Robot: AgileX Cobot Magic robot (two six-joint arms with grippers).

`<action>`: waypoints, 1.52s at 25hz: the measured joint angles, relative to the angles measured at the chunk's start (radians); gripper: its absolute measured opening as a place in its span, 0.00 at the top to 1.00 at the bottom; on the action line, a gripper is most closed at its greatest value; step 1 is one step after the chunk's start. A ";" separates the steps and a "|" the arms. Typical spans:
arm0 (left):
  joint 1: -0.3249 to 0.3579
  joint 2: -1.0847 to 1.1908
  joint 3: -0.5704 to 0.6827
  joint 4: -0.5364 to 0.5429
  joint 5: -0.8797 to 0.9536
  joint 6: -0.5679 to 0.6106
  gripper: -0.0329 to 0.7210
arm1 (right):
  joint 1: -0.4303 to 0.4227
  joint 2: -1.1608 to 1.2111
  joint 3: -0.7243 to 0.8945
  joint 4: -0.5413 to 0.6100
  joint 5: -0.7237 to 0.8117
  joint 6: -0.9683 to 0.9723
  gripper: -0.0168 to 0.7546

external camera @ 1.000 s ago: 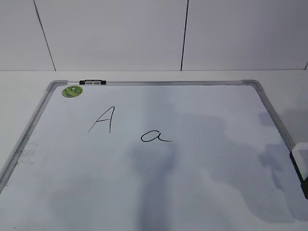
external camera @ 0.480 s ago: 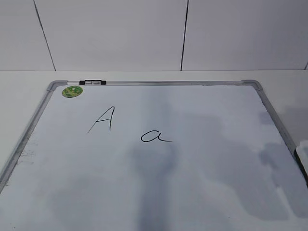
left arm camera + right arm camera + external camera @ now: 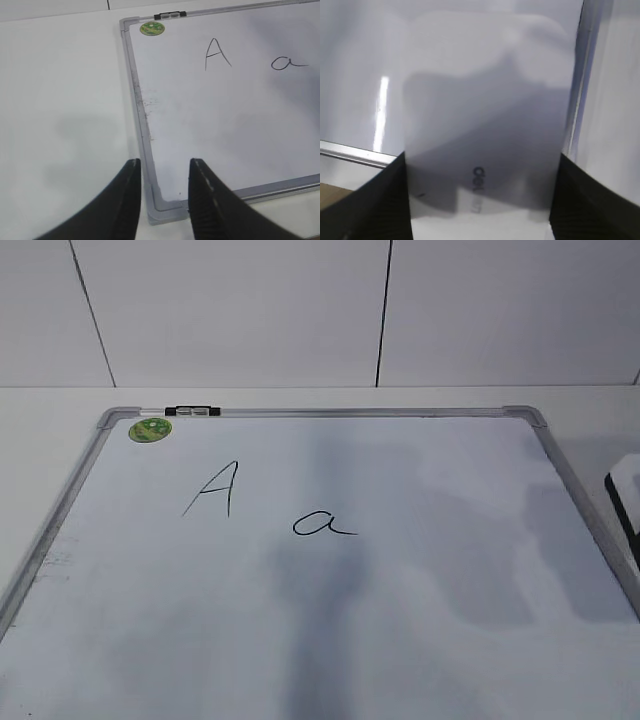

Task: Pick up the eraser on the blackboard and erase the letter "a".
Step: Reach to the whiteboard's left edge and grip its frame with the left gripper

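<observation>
The blackboard (image 3: 450,580) lies flat on the table, with the letter "a" (image 3: 322,524) near its middle. The eraser (image 3: 624,490) shows only at the far right edge of the exterior view, beyond the board's right frame. In the right wrist view the eraser (image 3: 485,125) fills the frame, held above the board (image 3: 360,75). My right gripper (image 3: 480,200) is shut on it, one jaw on each long side. My left gripper (image 3: 162,175) is open and empty over the board's near left corner (image 3: 165,210). The letter "a" (image 3: 287,63) also shows far off in the left wrist view.
A capital "A" (image 3: 212,489) stands left of the "a". A round green sticker (image 3: 150,429) and a black-and-silver clip (image 3: 193,411) sit at the board's far left corner. The white table (image 3: 65,100) extends left of the board. A wall stands behind.
The eraser at the right edge of the exterior view has moved up and away, off the board's edge. The shadows on the board's right side have shifted with it.
</observation>
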 joint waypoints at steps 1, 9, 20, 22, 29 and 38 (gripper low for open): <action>0.000 0.000 0.000 -0.007 0.000 0.000 0.63 | 0.000 0.000 -0.009 0.000 0.002 0.000 0.24; 0.000 0.115 0.000 -0.030 -0.009 0.000 0.62 | 0.000 0.084 -0.076 0.006 0.023 -0.004 0.24; 0.000 0.472 -0.085 -0.095 -0.318 0.000 0.36 | 0.000 0.160 -0.086 0.023 0.021 -0.026 0.24; 0.000 0.582 -0.109 -0.098 -0.320 0.000 0.35 | 0.000 0.162 -0.086 0.025 0.019 -0.026 0.24; 0.000 0.963 -0.252 -0.099 -0.304 0.000 0.35 | 0.000 0.164 -0.086 0.025 0.005 -0.030 0.24; 0.000 1.364 -0.429 -0.090 -0.286 0.018 0.37 | 0.000 0.164 -0.086 0.025 -0.005 -0.043 0.24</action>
